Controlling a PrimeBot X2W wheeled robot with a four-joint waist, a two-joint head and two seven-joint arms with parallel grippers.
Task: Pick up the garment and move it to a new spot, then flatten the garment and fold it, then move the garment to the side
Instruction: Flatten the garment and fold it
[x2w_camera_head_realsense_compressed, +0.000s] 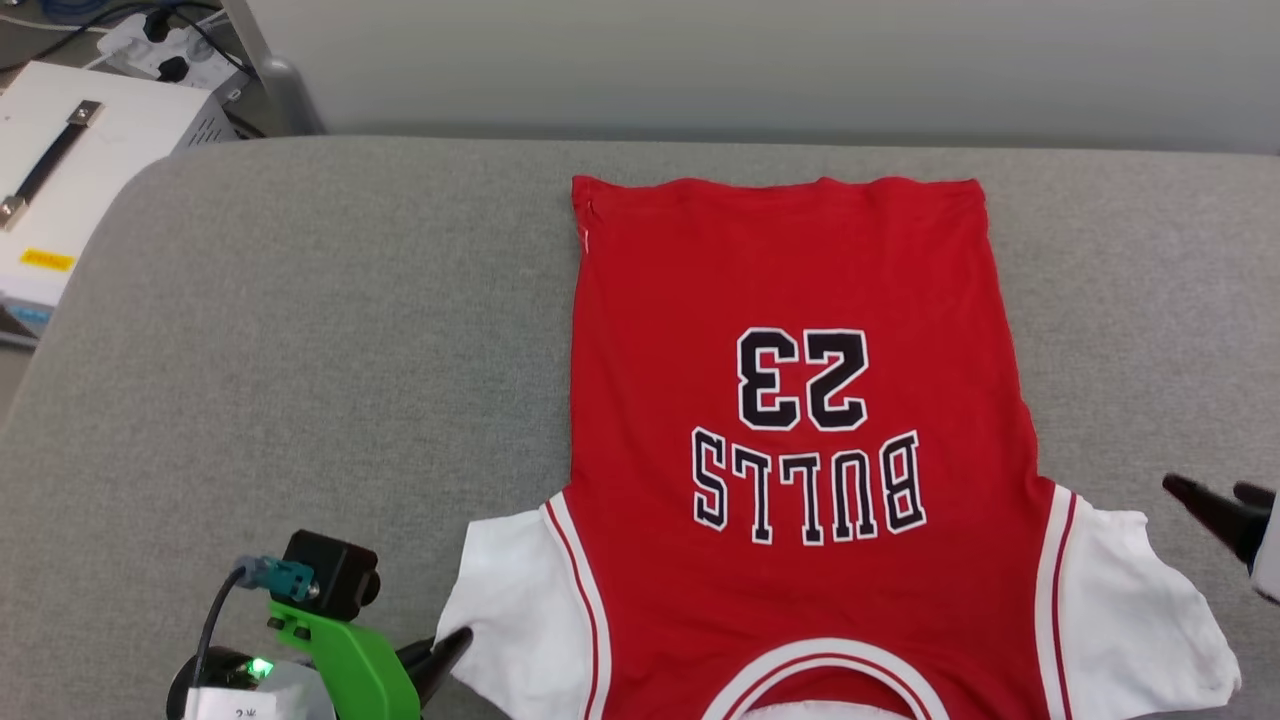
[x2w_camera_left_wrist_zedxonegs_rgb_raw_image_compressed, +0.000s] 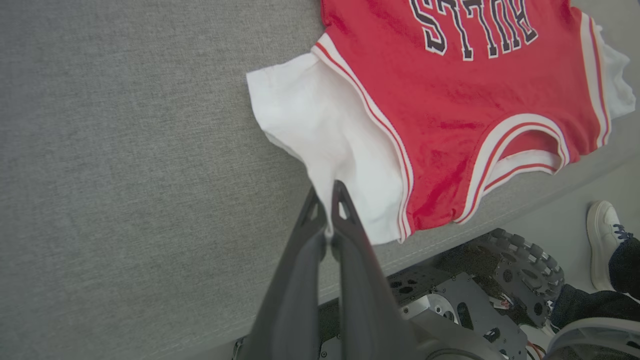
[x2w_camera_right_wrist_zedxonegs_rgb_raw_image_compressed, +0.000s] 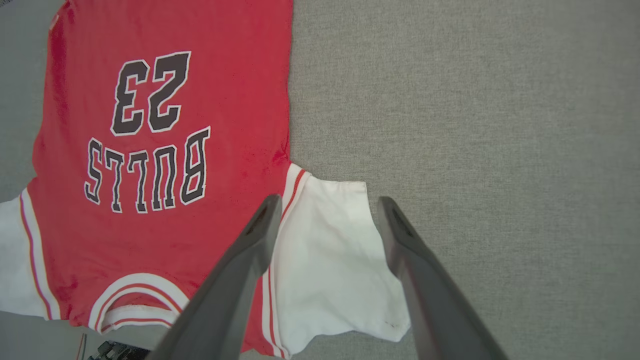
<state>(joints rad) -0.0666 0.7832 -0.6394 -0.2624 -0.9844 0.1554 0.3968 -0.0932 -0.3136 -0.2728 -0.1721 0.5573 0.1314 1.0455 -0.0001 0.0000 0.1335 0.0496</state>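
Red garment (x2w_camera_head_realsense_compressed: 800, 280), one, lay spread flat on the grey fabric surface (x2w_camera_head_realsense_compressed: 300, 350), print side up, with its collar at the near edge. The lettering read upside down in the head view: one number "23" and one word "BULLS". It had two white sleeves, both spread out.

Two grippers:
- The left gripper (x2w_camera_head_realsense_compressed: 450, 645) was at the outer edge of the garment's left sleeve (x2w_camera_head_realsense_compressed: 510, 600). Its fingers were clamped together, pinching the sleeve's edge (x2w_camera_left_wrist_zedxonegs_rgb_raw_image_compressed: 326, 197).
- The right gripper (x2w_camera_head_realsense_compressed: 1212, 490) was at the garment's right sleeve (x2w_camera_head_realsense_compressed: 1130, 600). Its fingers were spread wide over the white cloth (x2w_camera_right_wrist_zedxonegs_rgb_raw_image_compressed: 327, 205), gripping nothing.

One white box (x2w_camera_head_realsense_compressed: 90, 150) with a dark handle sat far left of the garment, off the surface. One white shoe (x2w_camera_left_wrist_zedxonegs_rgb_raw_image_compressed: 602, 240) of a person was on the floor below the garment's collar end, beside one knobby wheel (x2w_camera_left_wrist_zedxonegs_rgb_raw_image_compressed: 525, 260).
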